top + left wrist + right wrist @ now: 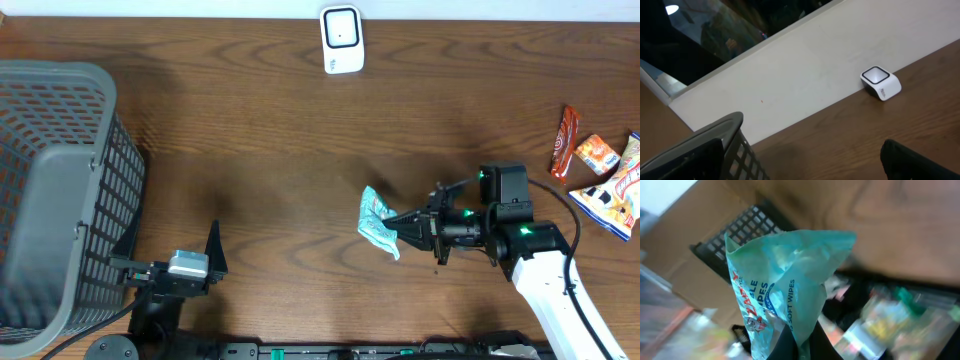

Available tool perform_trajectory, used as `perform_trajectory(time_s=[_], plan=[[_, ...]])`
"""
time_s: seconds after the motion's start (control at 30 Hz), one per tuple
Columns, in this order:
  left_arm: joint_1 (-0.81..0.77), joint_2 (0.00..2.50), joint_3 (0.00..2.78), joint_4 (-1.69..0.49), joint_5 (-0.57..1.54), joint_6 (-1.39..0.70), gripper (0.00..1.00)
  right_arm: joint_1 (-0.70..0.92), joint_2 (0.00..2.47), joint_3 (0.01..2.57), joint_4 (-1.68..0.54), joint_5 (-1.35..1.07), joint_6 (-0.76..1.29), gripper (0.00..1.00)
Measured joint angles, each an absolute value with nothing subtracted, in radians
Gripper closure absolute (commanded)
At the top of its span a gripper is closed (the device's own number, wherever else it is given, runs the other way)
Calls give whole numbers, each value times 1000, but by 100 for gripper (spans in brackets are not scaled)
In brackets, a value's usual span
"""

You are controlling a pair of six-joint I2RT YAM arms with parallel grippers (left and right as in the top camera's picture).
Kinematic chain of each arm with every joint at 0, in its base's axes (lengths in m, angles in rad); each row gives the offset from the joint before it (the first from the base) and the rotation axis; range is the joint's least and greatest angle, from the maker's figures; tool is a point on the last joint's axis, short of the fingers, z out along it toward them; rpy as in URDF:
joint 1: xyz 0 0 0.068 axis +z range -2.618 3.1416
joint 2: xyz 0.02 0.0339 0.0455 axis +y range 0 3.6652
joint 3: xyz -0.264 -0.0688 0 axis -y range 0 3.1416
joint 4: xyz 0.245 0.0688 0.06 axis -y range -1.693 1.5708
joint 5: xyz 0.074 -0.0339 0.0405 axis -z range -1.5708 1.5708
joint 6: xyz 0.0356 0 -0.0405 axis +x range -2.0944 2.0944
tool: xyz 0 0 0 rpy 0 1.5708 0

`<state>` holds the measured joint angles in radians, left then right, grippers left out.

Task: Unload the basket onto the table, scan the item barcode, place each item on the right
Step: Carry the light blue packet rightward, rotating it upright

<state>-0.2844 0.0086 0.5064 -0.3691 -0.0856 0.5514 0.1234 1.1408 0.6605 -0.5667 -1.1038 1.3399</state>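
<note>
R gripper (pixel 404 222) is clamped on the teal wipes pkt (pixel 378 222), with the jaws pinched together on one edge. The pkt sticks out ahead of the gripper toward the middle of the table (pixel 250 140), right of centre.

In the right wrist view the pkt (pixel 785 290) fills the middle of the frame. It is crumpled and tilted, the print reads "SOFT WIPES", and its lower end runs down into the dark fingers (pixel 790 347).

The white scanner (pixel 341 40) sits at the far edge of the table, about mid-width and well apart from the pkt. In the left wrist view the scanner (pixel 881 83) stands against a pale board, with its dark window angled upward.

L gripper (pixel 216 258) is at the near edge with its jaws spread wide and empty — just beside the grey mesh basket (pixel 60 200) that takes up the left end. The basket's rim (pixel 715 131) shows in the corner of the left wrist view.

Several snack pkts (pixel 598 154) lie at the far right of the table, apart from the R arm.
</note>
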Motion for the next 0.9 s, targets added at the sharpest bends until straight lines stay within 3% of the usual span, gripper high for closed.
perform_trajectory(time_s=[0.27, 0.47, 0.9], plan=[[-284, 9, 506, -369, -86, 551, 0, 123, 1182, 661, -586, -994, 1738, 99], [-284, 9, 506, -369, -86, 551, 0, 123, 1315, 660, -447, -1023, 1878, 99], [-284, 9, 506, -369, -86, 551, 0, 123, 1428, 660, -406, -1263, 1803, 98]])
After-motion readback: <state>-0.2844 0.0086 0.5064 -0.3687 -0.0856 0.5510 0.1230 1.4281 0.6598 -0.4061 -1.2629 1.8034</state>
